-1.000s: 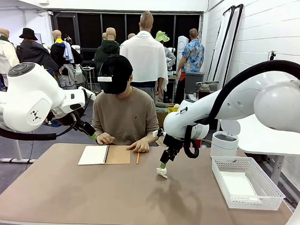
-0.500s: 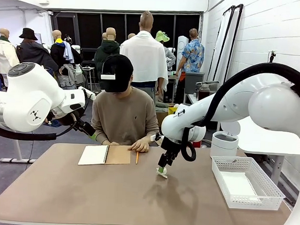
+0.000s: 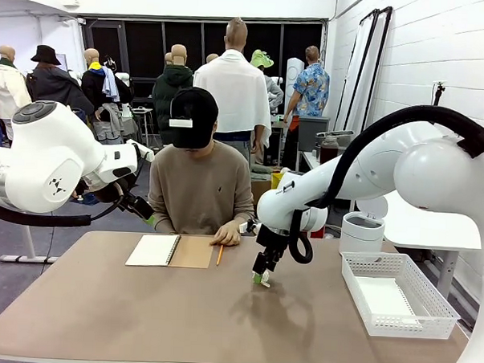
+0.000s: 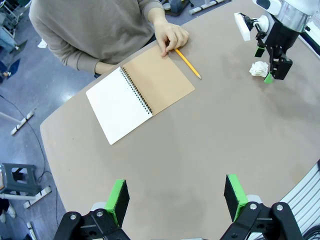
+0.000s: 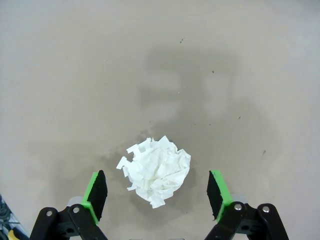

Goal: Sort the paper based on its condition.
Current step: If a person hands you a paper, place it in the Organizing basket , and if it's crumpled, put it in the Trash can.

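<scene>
A crumpled ball of white paper (image 5: 156, 170) lies on the brown tabletop (image 3: 180, 315), near the middle and a little toward the person's side. In the right wrist view it sits between the two green pads (image 5: 96, 194) of the right gripper (image 5: 156, 192), with free space on both sides. This gripper is wide open and holds nothing; the pads do not touch the paper. In the front view the right gripper (image 3: 260, 274) points down and stands just above the tabletop, with the ball (image 3: 263, 282) at its tip.

The left gripper (image 4: 176, 196) is also open and empty. It hangs high over the near left part of the tabletop, well apart from the paper (image 4: 259, 68).

An open notebook (image 4: 139, 96) lies at the far side, in front of the person. Its white page is on one side and its tan cover on the other. A yellow pencil (image 4: 187, 63) lies just beside the tan cover. The person's hand (image 4: 171, 37) rests at the upper corner of the cover, near the end of the pencil.

A white mesh basket (image 3: 398, 297) stands at the right end of the tabletop, well apart from the crumpled ball. Something flat and white lies inside it; I cannot tell more about it.
</scene>
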`<state>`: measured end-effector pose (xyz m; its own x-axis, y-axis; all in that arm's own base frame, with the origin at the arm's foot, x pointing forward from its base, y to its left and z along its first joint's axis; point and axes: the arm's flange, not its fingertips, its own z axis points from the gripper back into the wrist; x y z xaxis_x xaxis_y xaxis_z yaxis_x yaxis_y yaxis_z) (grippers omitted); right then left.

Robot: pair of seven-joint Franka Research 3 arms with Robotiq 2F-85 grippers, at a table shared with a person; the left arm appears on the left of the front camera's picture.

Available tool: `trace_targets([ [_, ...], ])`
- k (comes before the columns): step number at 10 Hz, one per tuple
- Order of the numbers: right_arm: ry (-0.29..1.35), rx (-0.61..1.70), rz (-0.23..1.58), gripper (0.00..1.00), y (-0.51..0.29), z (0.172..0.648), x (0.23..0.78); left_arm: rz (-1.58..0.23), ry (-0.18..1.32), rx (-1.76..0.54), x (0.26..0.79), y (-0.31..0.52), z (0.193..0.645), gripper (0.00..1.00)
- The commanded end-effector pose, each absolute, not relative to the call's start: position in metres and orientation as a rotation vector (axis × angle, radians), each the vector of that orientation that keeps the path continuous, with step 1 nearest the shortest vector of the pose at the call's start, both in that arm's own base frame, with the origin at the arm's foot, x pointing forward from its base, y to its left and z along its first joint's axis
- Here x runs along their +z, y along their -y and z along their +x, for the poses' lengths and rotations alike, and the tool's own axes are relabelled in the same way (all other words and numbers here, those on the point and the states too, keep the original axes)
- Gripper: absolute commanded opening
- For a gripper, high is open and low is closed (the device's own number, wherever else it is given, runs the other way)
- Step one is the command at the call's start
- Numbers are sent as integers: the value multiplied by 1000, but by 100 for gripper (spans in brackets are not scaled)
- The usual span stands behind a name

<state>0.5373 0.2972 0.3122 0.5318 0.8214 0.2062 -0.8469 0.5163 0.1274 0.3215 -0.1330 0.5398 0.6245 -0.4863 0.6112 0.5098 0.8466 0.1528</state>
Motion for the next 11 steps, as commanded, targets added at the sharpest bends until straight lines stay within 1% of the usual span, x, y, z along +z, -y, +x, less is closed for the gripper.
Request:
trace_targets([
  [1,107,986,190,100,-302,547,312,-40,690,-569,539,132,321,100],
  [2,97,989,198,100,-303,547,311,-40,690,-569,539,132,321,100],
  [3,97,985,201,80,-303,548,312,-40,690,-569,539,132,321,100],
  [4,105,977,199,68,-303,548,311,-40,690,-569,539,132,321,100],
  [5,101,978,198,68,-304,549,311,-40,690,-569,539,132,321,100],
  [6,89,982,208,59,-305,549,311,-40,690,-569,539,132,321,100],
  [7,88,979,208,40,-306,550,311,-40,690,-569,539,132,321,100],
  [8,85,979,201,28,-306,550,312,-40,690,-569,539,132,321,100],
  [9,74,976,204,9,-306,550,312,-40,690,-569,539,132,321,100],
  [10,78,979,205,0,-306,550,311,-40,690,-569,539,132,321,100],
  [11,81,979,204,0,-307,550,311,-40,690,-569,539,132,321,100],
])
